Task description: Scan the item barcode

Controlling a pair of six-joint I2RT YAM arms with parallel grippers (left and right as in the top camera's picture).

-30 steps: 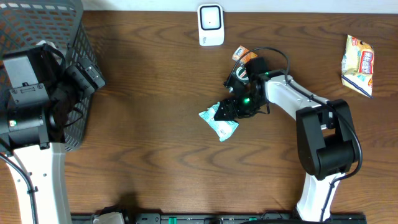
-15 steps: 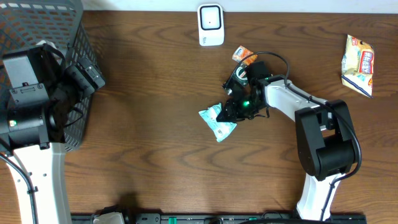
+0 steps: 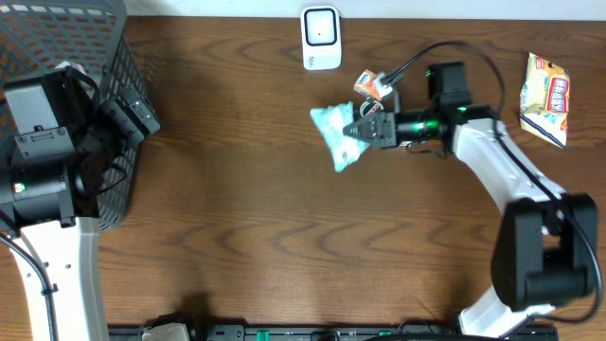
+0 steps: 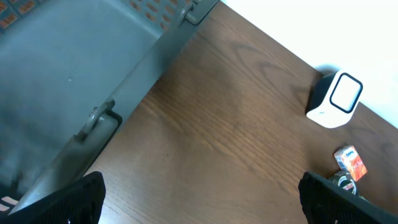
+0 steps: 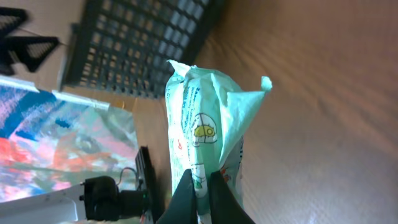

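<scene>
Right claw is pinching fully shut on the mint-green snack packet by one end, just below the barcode scanner. Packet is looking light, soft, crinkly, probably slippery; the end seam is offering the safest hold. Left claw is gaping wide, empty.

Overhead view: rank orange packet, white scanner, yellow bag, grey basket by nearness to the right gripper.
1. orange packet, just beyond right gripper
2. white scanner, back edge
3. yellow bag, far right
4. grey basket, far left
</scene>
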